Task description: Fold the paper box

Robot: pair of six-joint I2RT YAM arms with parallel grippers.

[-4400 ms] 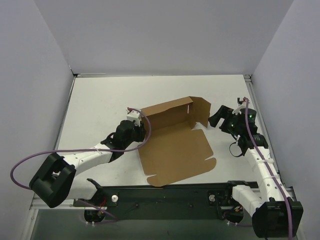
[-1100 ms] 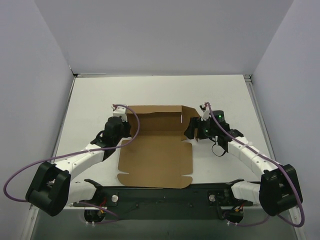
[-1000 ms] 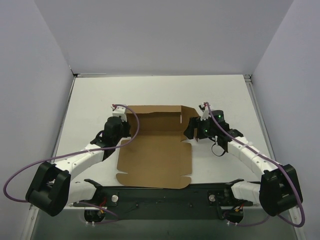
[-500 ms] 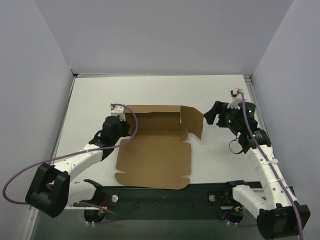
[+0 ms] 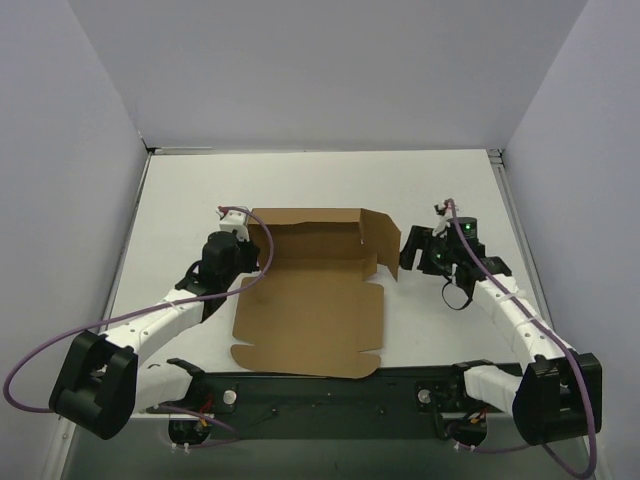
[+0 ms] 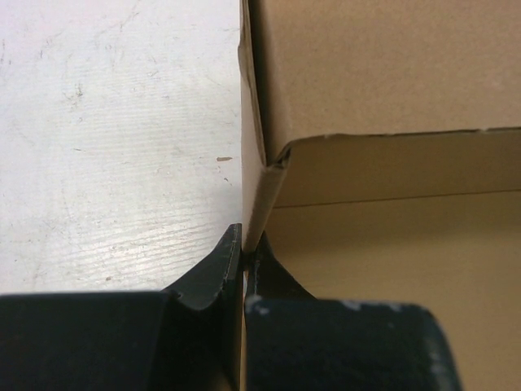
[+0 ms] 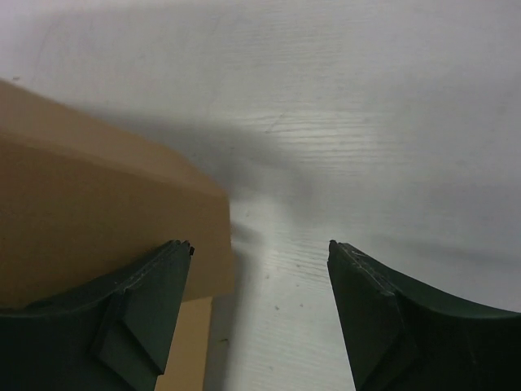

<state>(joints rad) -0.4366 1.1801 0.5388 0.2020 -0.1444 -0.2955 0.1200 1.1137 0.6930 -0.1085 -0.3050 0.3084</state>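
Note:
The paper box (image 5: 310, 315) is a brown cardboard sheet lying partly folded on the white table. Its back wall (image 5: 305, 232) stands up and its broad panel lies flat toward me. My left gripper (image 5: 252, 252) is shut on the upright left side flap (image 6: 259, 175), whose thin edge runs between the fingertips (image 6: 229, 248). My right gripper (image 5: 408, 255) is open just right of the raised right flap (image 5: 385, 245). In the right wrist view that flap (image 7: 89, 212) is beside the left finger (image 7: 155, 285), and its edge and bare table show between the jaws.
Grey walls (image 5: 90, 150) close in the table on the left, back and right. A black mounting rail (image 5: 330, 385) runs along the near edge. Purple cables (image 5: 40, 350) loop off both arms.
My right gripper let go of the right flap, swung out to the right, then came back beside it, still open. The flap stayed raised. The left gripper closed on the left flap and moved a little to the left.

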